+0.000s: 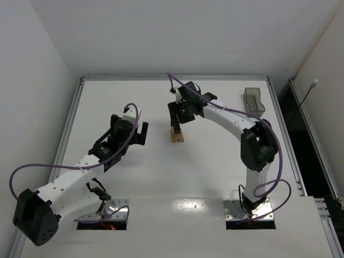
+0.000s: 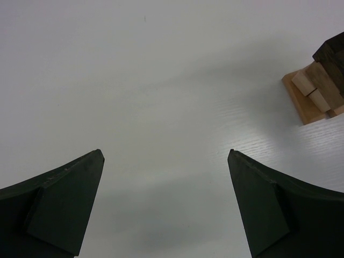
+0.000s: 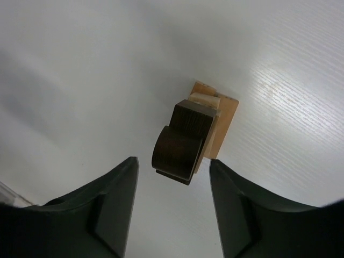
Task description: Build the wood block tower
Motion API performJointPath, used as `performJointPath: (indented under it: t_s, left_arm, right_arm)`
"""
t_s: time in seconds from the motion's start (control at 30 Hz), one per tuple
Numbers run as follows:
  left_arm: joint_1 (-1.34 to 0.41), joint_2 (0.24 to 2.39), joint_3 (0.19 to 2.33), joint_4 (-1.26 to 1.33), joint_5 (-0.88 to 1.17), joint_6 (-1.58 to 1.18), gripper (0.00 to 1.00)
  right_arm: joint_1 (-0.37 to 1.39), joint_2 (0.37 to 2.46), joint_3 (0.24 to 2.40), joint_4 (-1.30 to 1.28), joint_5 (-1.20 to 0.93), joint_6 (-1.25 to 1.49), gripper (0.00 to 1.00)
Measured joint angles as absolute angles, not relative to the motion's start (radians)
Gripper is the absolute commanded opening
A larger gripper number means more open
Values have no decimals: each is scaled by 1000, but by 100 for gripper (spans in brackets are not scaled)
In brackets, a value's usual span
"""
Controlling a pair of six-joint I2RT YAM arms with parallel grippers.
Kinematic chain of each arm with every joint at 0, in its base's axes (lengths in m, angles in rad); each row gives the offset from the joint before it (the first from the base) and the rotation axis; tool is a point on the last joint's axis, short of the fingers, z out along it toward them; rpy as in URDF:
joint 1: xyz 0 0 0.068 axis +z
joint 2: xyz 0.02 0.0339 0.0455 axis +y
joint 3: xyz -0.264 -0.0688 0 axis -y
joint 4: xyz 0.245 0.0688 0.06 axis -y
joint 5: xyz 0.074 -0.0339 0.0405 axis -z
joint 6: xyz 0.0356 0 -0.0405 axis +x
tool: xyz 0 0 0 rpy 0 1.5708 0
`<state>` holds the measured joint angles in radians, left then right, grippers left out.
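Two grippers are seen with jaws apart: right gripper (image 3: 173,160) poised over the tower (image 1: 177,134) on the tabletop (image 1: 215,177), left gripper (image 2: 166,156) well apart. The dark brown top piece (image 3: 181,145) could be knocked off if clipped by a finger.

Bright, even overhead light leaves the white desk (image 1: 215,177) almost shadowless from above. In the right wrist view, glare whitens the desk beside the tower (image 3: 185,140), whose dark top reads nearly black. The left tool (image 2: 165,156) casts a soft, possibly doubled shadow, and its near fingers (image 2: 59,204) look sharp.
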<state>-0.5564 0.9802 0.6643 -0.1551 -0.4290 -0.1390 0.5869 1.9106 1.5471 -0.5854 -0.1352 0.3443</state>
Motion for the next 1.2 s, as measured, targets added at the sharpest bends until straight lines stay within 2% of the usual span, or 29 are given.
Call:
performJointPath:
  t_s: [0.03,0.07,0.37,0.57,0.73,0.97,1.2]
  left_arm:
    - [-556,980,664,-155,-429,-139,100]
    - [-556,980,664,-155,-427,-139,100]
    - [-552,981,664,-157,-419,-142,100]
    - [-490,1075,703,-232,-380,-159,100]
    - [-453,1169,720,-277,-364,-149,100]
    - [-442,1235,735,-311,-333,-140,100]
    - [-432,1300,787,-314,-332,-159,100]
  right_arm:
    - [587,1911,1547,-586,-135,343,62]
    - [587,1911,1547,-586,-135,344,65]
    - [587,1858,1502,-546,-147,332,80]
    - [574,1724,1485,-515,-151,260,81]
    - [472,1653,1456,-477,-111,186,82]
    - [249,1481,1188,-429,-67,57,84]
    - [182,1369,1023,-419,-51,-4,84]
